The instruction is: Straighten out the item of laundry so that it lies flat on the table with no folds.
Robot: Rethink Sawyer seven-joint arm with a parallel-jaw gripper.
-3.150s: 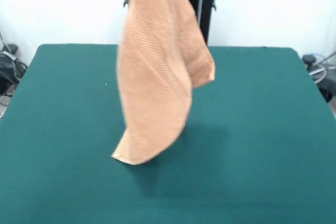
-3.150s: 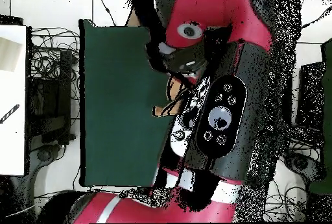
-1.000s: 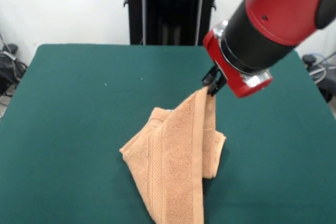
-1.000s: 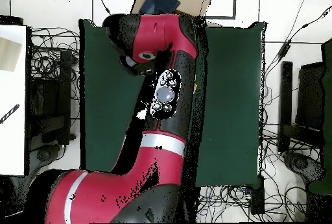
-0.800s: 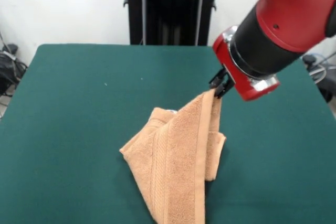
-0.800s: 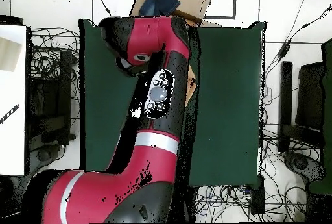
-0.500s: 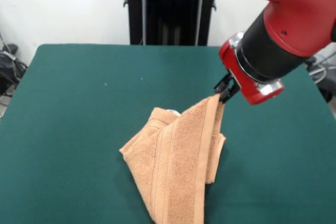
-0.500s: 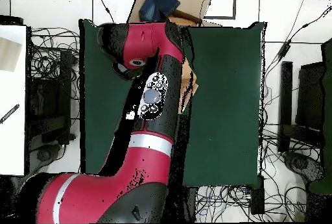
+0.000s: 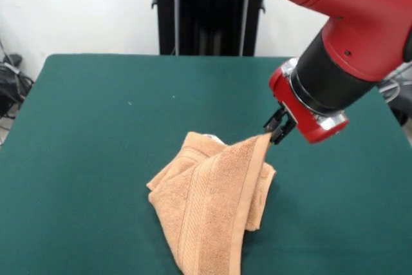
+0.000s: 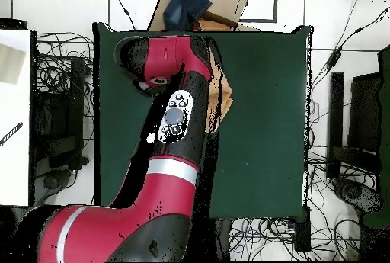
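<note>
One red and black arm (image 9: 347, 37) enters the front view from the upper right and slants down toward the middle of the table (image 9: 84, 127). Its black wrist section ends in a red collar with a silver ring, and the small black gripper (image 9: 277, 128) juts from that collar, aimed down and to the picture's left. The gripper is pinched on the top corner of the towel (image 9: 209, 207), holding that corner lifted well above the felt. From the pinched corner a hemmed edge runs down toward the picture's bottom. The rest of the towel lies on the table in a rumpled, roughly triangular heap with several layers folded over each other; a woven band shows along the raised flap. A speck of white shows at the heap's top edge, too small to identify.

Seen from overhead, the arm (image 10: 164, 153) rises from the bottom left, crosses the table (image 10: 263, 123) and bends at its upper part, covering most of the towel. Only a tan strip of towel (image 10: 222, 92) shows just beside the arm's right side, in the table's upper middle. The gripper itself is hidden under the arm here.
</note>
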